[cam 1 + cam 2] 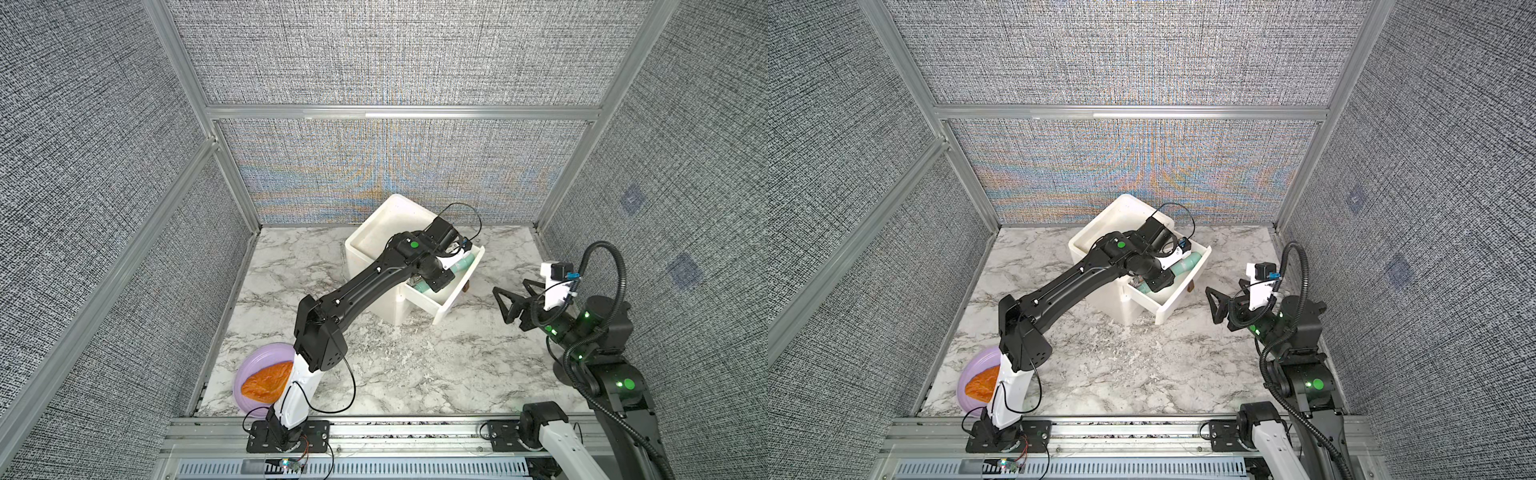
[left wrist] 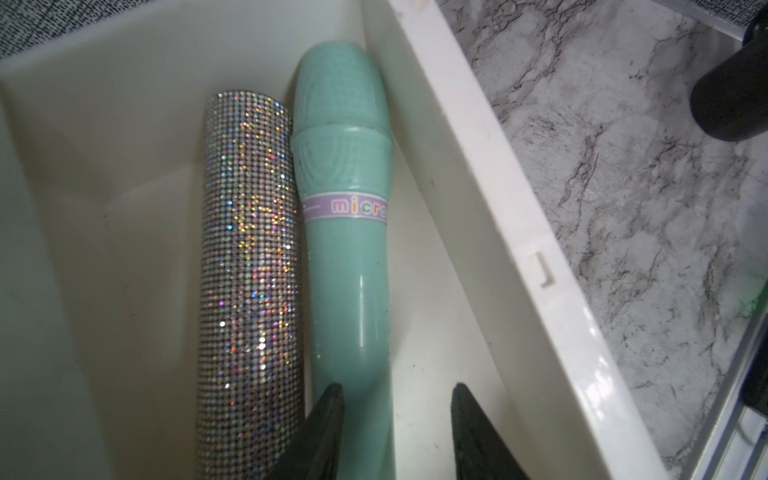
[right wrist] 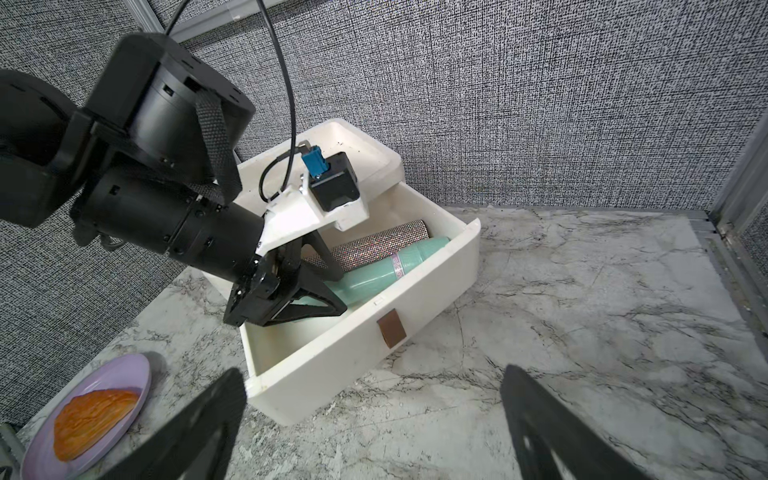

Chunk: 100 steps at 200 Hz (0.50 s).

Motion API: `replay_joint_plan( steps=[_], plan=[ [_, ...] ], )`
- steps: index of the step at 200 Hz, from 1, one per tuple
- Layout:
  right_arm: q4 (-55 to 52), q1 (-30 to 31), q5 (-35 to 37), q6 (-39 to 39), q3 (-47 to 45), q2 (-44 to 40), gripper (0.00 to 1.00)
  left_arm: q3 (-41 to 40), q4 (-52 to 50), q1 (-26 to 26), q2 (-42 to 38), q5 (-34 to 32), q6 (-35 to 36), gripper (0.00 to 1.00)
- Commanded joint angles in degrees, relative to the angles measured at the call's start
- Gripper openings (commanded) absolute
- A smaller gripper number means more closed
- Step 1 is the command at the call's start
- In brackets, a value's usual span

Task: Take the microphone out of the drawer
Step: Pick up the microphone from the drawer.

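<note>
Reaching into the open drawer [image 3: 353,361], the left gripper [image 2: 397,390] points down at the thin end of the mic [image 2: 345,257]. Its jaws stand apart on either side of the handle. In the left wrist view one finger [image 2: 328,419] sits against the handle, wedged in beside the tube [image 2: 249,249]. The other finger is clear of the handle, with bare drawer floor between them, so the gripper is not clamped on anything.

The teal mic lies flat in the drawer, alongside its front wall, with the rounded head toward the far end and a lilac label band around the neck. The glittery tube lies parallel to the mic and touches it, on the side away from the front wall. A brown tab [image 3: 390,328] hangs on the outside of the drawer front.

The drawer is pulled out of a white box [image 1: 386,224] that stands near the back of the marble table [image 1: 415,365].

The right gripper [image 1: 510,286] hovers over the table near the drawer front, touching nothing, its jaws spread wide and empty.

Near the left arm's base, a lilac plate [image 1: 257,361] carries an orange pastry [image 1: 268,380], well apart from the box.
</note>
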Motion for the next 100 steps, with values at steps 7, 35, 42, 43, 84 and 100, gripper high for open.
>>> replay_joint_plan(
  steps=[7,35,42,43,84,100],
  plan=[
    [1.38,0.01,-0.63,-0.17,-0.12,-0.4,0.98,0.24,-1.25,-0.1,1.12,-0.66,-0.06,0.45],
    [1.27,0.06,-0.6,-0.26,-0.36,-0.67,0.98,0.83,-2.29,-0.13,2.16,-0.94,0.19,0.44],
    [1.27,-0.01,-0.68,-0.27,-0.26,-0.61,0.98,1.04,-2.6,-0.13,2.27,-1.05,0.2,0.44],
    [1.27,0.0,-0.69,-0.27,-0.3,-0.62,0.98,1.08,-2.63,-0.13,2.3,-1.06,0.19,0.44],
    [1.1,0.02,-0.95,-0.79,0.49,-0.62,0.98,1.3,-3.63,-0.65,2.46,-3.22,0.28,0.42],
    [1.01,0.06,-0.95,-0.97,0.74,-0.63,0.98,1.25,-4.26,-1.07,2.72,-4.6,0.45,0.41]
  ],
)
